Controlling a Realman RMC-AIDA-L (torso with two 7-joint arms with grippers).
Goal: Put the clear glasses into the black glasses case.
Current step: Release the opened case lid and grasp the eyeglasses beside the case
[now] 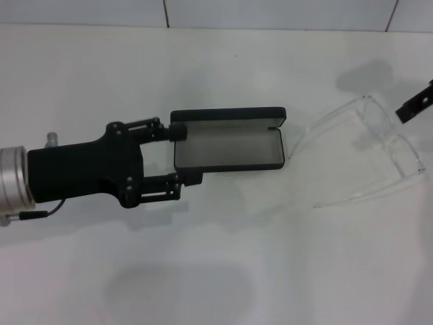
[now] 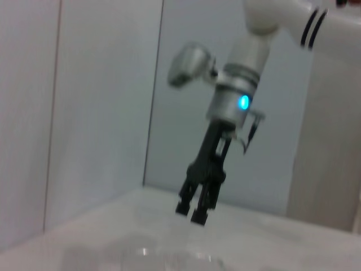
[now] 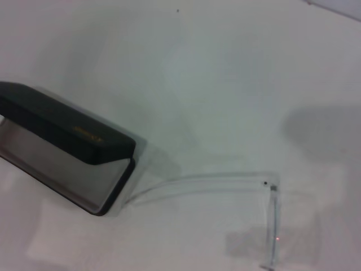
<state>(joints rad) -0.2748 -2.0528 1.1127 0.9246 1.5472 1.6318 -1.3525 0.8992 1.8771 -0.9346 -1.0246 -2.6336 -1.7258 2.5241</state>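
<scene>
Black and hinged, the black glasses case (image 1: 227, 139) lies open on the white surface (image 1: 270, 271), its grey lining exposed and its lid standing along the far edge. The left tool (image 1: 187, 154) is at the case's left short end with its fingers (image 1: 180, 131) spread, one by the far corner and one by the near corner; contact with the case cannot be confirmed from the head view. The clear glasses (image 1: 369, 152) lie unfolded on the surface just to the right of the case, arms pointing towards it; the far arm's tip reaches close to the case's right end, and the right wrist view shows that arm (image 3: 203, 183) ending beside the case corner. The right tool (image 1: 414, 103) hovers at the head view's edge, above the lens end of the glasses. In the left wrist view it (image 2: 192, 212) hangs above the surface with fingertips close together, possibly a narrow gap between them.

Judgement: the step in hand is the pick-up of the glasses by the right tool, with nothing yet held. A sound grasp would take the lens frame near its middle, so the load hangs level, with a light squeeze since clear plastic is slippery. The open arms will probably not fit the slim case unfolded, so that needs attention before lowering. The left tool should steady the case against sliding
</scene>
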